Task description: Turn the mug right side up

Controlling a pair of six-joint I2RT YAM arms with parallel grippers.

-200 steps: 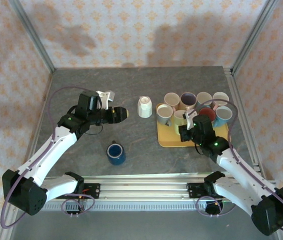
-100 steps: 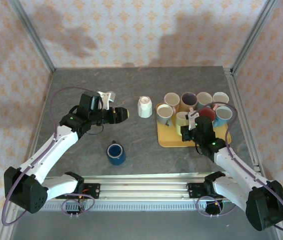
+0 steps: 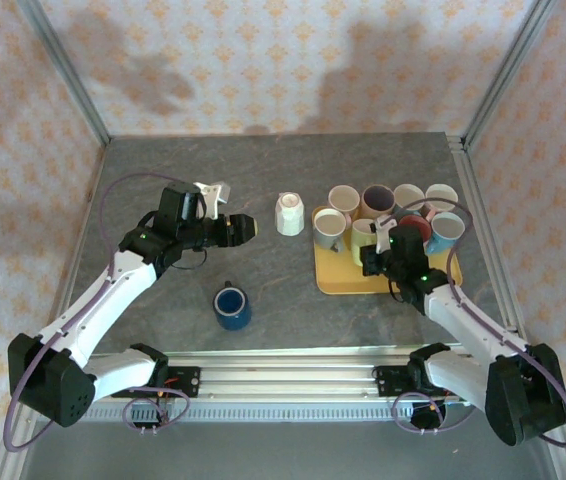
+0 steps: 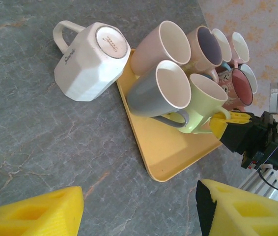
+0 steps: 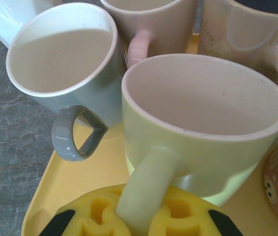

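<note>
So the white faceted ceramic mug [image 4: 91,60] is sitting rim-down on the grey stone-look table [image 3: 163,170], base up. It's just beside the far-left corner of the flat yellow tray [image 4: 173,157]; can't tell if it actually touches. In the left wrist view its handle sticks out on the side away from the tray.

The left gripper [image 3: 242,228] hangs a bit to the left of it, apart from it, yellow fingers [image 4: 36,214] spread and holding nothing. My read: it's at the approach stage, grab not made yet.

How I'd do it:
- Come in low and take the body across two flat facets, not the handle, so it can't swivel in the pads.
- Lift clear of the table before rolling the wrist. The grey mug [image 4: 156,93] on the tray is close, and a flip done low could clip it or the tray lip.
- Set it down on open table to the left, well away from the dark blue mug [image 3: 231,305] nearer the bases.

The right gripper [image 3: 378,246] is over the tray, pinched on the handle of the pale green mug [image 5: 203,147]. I'd guess it matters mainly as something to steer around.
</note>
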